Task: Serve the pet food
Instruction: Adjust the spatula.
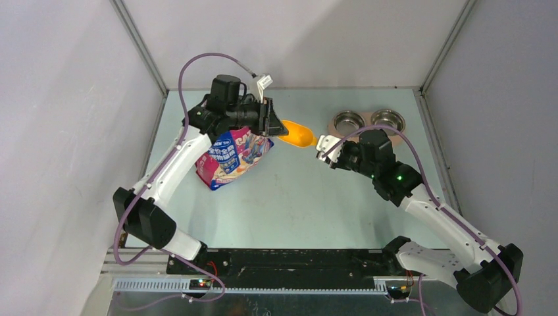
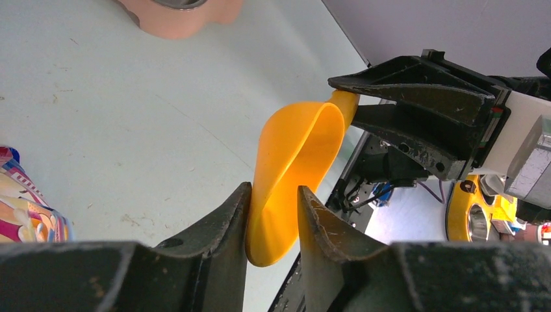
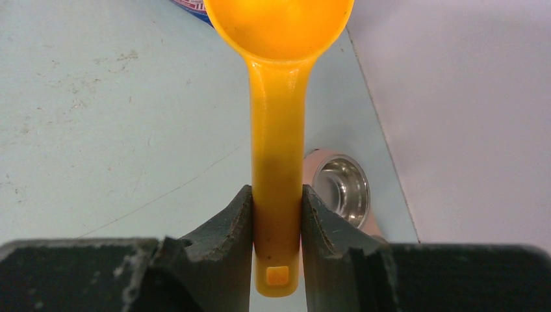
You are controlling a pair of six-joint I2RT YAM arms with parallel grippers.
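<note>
No pet food shows in any view. The yellow scoop hangs level above the table between both grippers. Its bowl is empty. My left gripper is closing around the end of the scoop's bowl, but its jaws don't yet pinch the bowl wall. My right gripper is shut on the scoop's handle, which fills the gap between its jaws. The right gripper also shows in the left wrist view. The pink-and-blue printed bag lies on the table under the left arm.
Two steel bowls sit in a pink holder at the back right, just behind the right gripper. One bowl shows in the right wrist view. Grey walls enclose the table on three sides.
</note>
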